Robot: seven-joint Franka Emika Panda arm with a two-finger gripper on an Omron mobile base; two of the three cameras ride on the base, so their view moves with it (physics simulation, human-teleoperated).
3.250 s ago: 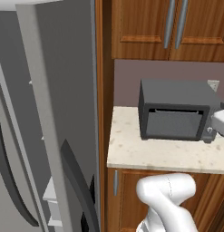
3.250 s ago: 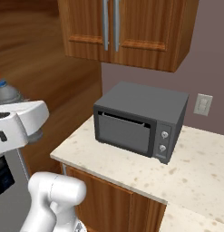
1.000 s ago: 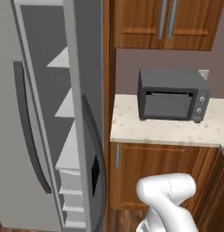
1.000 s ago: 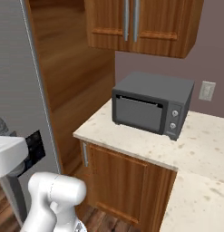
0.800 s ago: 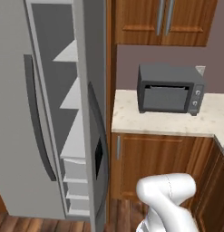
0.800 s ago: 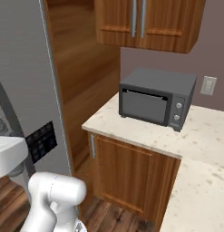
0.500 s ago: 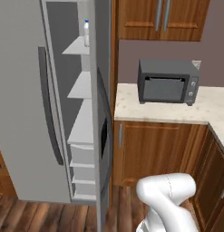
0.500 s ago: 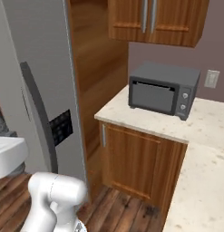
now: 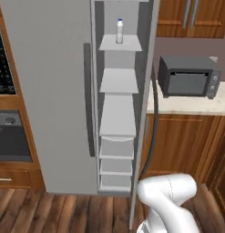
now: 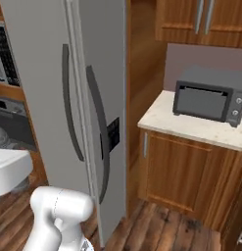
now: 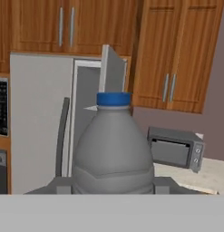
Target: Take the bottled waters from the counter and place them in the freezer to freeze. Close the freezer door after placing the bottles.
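Note:
A smoky grey bottled water (image 11: 112, 149) with a blue cap stands upright close before the hand camera, and my gripper (image 11: 112, 186) is shut on its lower body. The whitish-clear bottled water (image 9: 119, 31) stands on the top shelf of the freezer (image 9: 117, 113), whose pale shelves show. The freezer door (image 10: 104, 112), with its long dark handle and black dispenser panel (image 10: 113, 134), hangs wide open; in the left base view I see this freezer door (image 9: 147, 113) edge-on. In the hand view the freezer (image 11: 85, 108) lies straight behind the held bottle. The counter (image 9: 191, 103) is at the right.
A dark grey toaster oven sits on the counter, above brown cabinets (image 10: 183, 171). The fridge's other grey door (image 9: 50, 91) is closed at the left, with a wall oven (image 9: 9, 132) beyond it. Wooden floor (image 9: 63, 211) lies in front of the fridge.
The whole picture has shifted: the base has backed away from the counter and turned towards the fridge. The open freezer with a bottle on its top shelf has come into view.

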